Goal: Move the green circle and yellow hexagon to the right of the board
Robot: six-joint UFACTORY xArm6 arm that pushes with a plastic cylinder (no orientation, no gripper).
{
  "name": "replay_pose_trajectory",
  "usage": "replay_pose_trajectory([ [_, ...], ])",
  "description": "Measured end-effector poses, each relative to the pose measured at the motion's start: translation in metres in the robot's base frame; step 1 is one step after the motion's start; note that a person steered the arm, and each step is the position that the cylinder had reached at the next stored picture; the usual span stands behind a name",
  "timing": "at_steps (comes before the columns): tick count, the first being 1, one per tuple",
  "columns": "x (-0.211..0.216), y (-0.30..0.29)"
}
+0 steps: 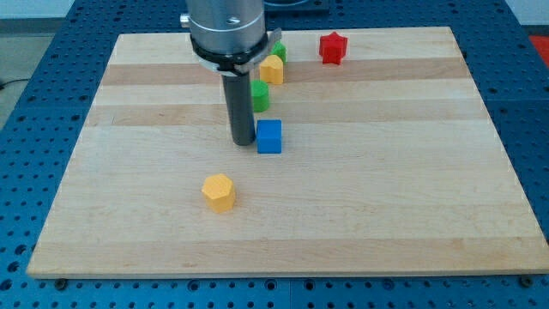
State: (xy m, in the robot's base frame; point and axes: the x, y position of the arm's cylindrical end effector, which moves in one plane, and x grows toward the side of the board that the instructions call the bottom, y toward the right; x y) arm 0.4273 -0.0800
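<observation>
The yellow hexagon [219, 191] lies at the lower middle-left of the wooden board [412, 189]. A green block [260, 95], partly hidden behind the rod, sits above the middle; its shape is unclear. Another green block [279, 51] peeks out near the top, partly hidden behind my arm, just above a yellow block [272, 69]. My tip [243, 141] rests on the board just left of a blue cube [269, 136], below the nearer green block, and well above and to the right of the yellow hexagon.
A red star-like block [332, 47] lies near the board's top edge, right of the middle. The arm's grey body [225, 30] hangs over the top middle and hides the board behind it.
</observation>
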Motion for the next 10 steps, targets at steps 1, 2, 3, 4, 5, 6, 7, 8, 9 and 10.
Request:
replay_pose_trajectory([
  [1,-0.051,-0.065],
  [2,-0.099,-0.036],
  [3,-0.099,0.005],
  [4,-0.092,-0.014],
  [5,-0.073,0.007],
  [6,-0.078,0.03],
  [7,-0.088,0.017],
  [8,-0.04,0.002],
  [9,0.035,-0.014],
  [10,0.035,-0.027],
])
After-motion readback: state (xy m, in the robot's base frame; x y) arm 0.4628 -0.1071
